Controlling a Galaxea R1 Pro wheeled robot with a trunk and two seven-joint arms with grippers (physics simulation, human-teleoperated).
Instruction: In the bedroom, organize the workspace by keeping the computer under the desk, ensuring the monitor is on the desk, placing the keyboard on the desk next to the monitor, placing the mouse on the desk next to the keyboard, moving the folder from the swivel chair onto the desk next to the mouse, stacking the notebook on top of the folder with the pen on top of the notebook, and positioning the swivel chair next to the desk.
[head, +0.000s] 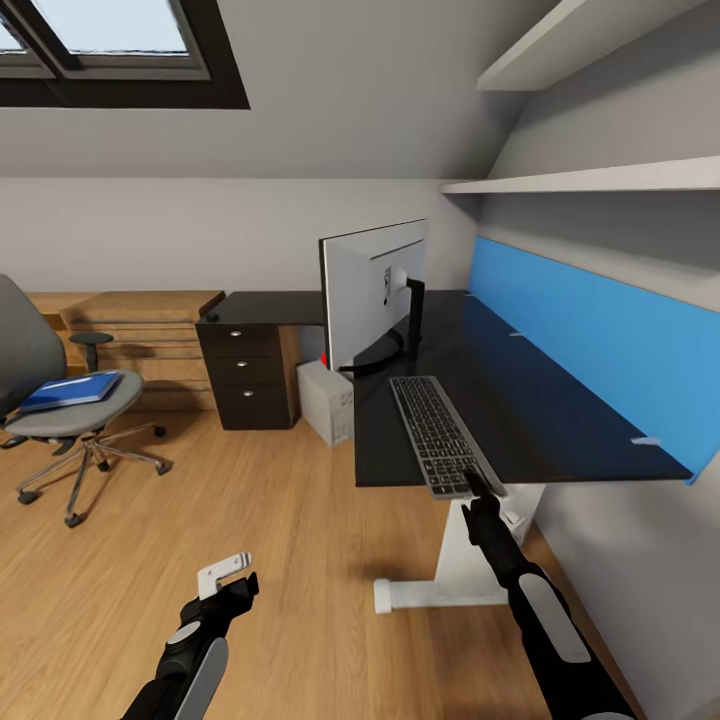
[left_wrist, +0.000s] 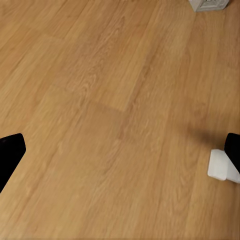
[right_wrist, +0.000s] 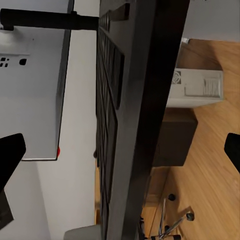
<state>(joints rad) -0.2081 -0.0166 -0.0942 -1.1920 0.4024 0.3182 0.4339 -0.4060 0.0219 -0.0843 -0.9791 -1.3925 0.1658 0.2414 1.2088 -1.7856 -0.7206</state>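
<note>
Right gripper (head: 478, 487): raised to the near edge of the desk, its dark tip at the near end of the keyboard. In the head view the fingers overlap the keys and the desk edge, so whether they pinch the keyboard cannot be told. In the right wrist view the two fingertips (right_wrist: 11, 155) stand wide apart at the sides of the frame.
Left gripper (head: 226, 577): hangs low over the wood floor (left_wrist: 110, 110), nothing between its fingers, which stand apart with the fingertips (left_wrist: 10, 152) at the frame's sides.
Keyboard (head: 436, 432): lies on the desk, long axis running from the near edge toward the monitor; its near end sits right at the desk edge. Seen edge-on in the right wrist view, so keys are hard to read.
Desk (head: 560, 400): black top, blue back panel; its white leg is partly hidden by the right arm.
Monitor (head: 372, 290): upright on the desk beyond the keyboard, pale back turned to the camera, red dot at a lower corner; screen face hidden.
Computer (head: 326, 402): pale box on the floor at the desk's far end, partly covered by the desktop.
Drawer cabinet (head: 240, 378): dark, beside the computer.
Swivel chair (head: 65, 415): well apart from the desk, back cut off by the frame.
Folder (head: 72, 390): blue, flat on the chair seat, long axis across the seat.
</note>
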